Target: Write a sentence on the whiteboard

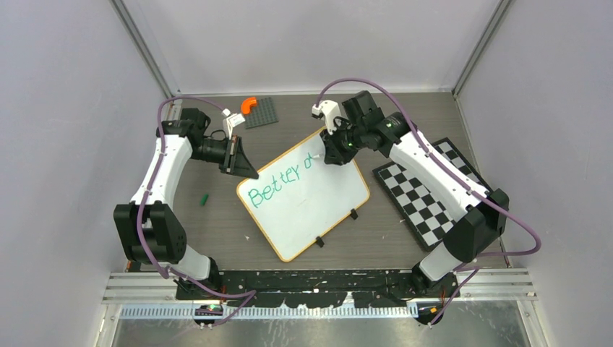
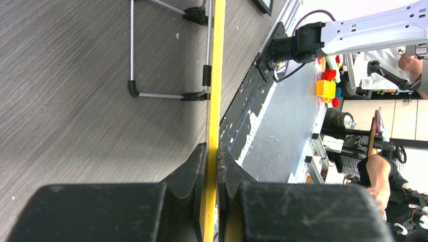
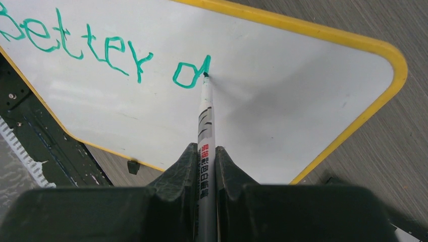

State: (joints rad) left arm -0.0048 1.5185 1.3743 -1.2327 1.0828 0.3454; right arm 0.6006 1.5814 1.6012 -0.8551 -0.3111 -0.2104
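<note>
Whiteboard (image 1: 322, 206) at middle of worktop (image 1: 217, 217). Left gripper (image 2: 212, 154) clamped on its yellow rim, likely steadying it against pen pressure. Right gripper (image 3: 206, 154) pinching marker (image 3: 205, 108), tip touching board beside "d". Sentence (image 3: 75, 48) so far "Better d", unfinished.

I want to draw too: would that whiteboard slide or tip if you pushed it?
Probably stiff: the whiteboard shows no bend under the marker tip. Likely light and apt to slide or tip: it stands on thin wire feet, and the left gripper pinches its rim, perhaps steadying it.
</note>
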